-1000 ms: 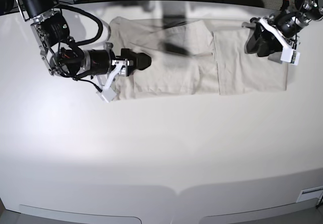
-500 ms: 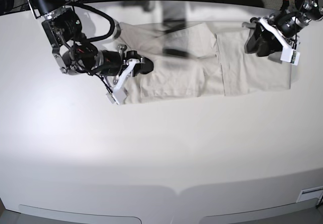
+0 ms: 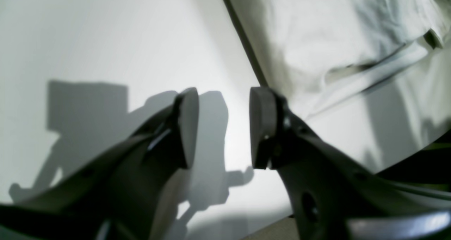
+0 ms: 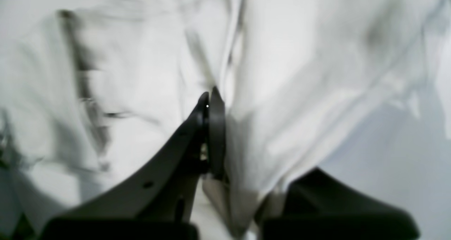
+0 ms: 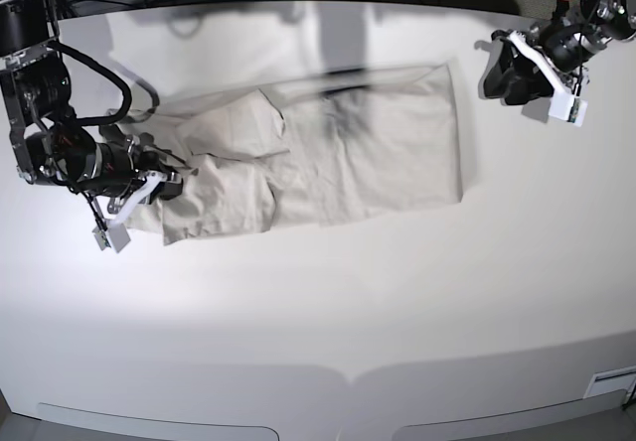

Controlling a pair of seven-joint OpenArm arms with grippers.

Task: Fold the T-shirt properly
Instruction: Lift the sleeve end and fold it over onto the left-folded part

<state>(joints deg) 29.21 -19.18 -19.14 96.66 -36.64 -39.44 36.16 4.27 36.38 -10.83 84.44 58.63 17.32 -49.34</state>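
Base view: T-shirt lies partly folded across the upper middle of the counter, long axis left-right. Right tool at frame left is clamped on its bunched left end. Left tool, upper right, jaws apart and holding nothing, sits just off the cloth's right edge.

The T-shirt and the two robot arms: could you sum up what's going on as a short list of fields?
Item: T-shirt, pale beige, lying partly folded and rumpled on the white table
Right gripper: shut on the T-shirt's cloth, at the base view's left end
Left gripper: open, holding nothing, beside the T-shirt's edge
Wrinkles: mostly at the gripped end
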